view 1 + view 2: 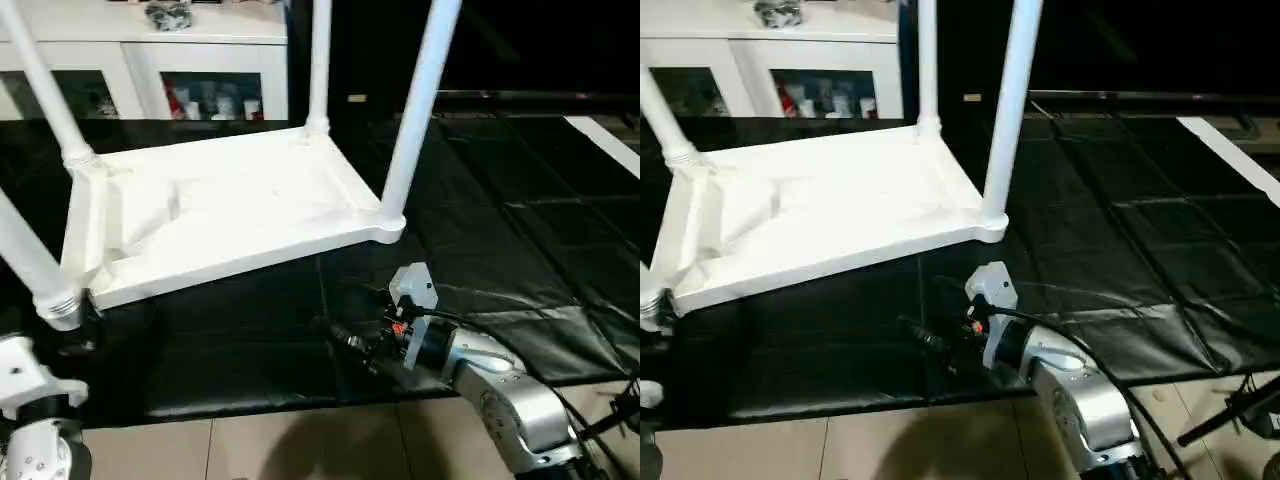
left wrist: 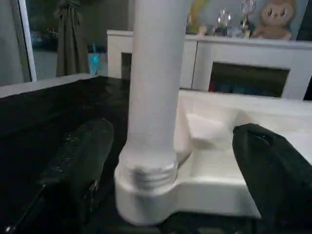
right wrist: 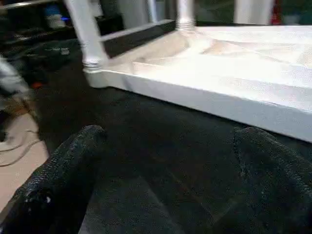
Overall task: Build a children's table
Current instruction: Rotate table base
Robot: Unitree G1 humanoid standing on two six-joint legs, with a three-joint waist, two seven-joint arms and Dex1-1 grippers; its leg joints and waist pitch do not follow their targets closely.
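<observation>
Lighting: the room is sitting dim; the white tabletop [image 1: 230,215] is blowing out bright against the black table cover [image 1: 520,250], which is catching faint sheen along its creases. Focus: the near leg [image 2: 153,97] and gripper fingers [image 2: 80,163] are blurring softly in the left wrist view.

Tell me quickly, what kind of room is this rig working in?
Probably a lived-in room used as a demo space, not a workshop: a white glass-door cabinet holding small items, a plush toy on top, and a black cover on a work table above a tile floor.
</observation>
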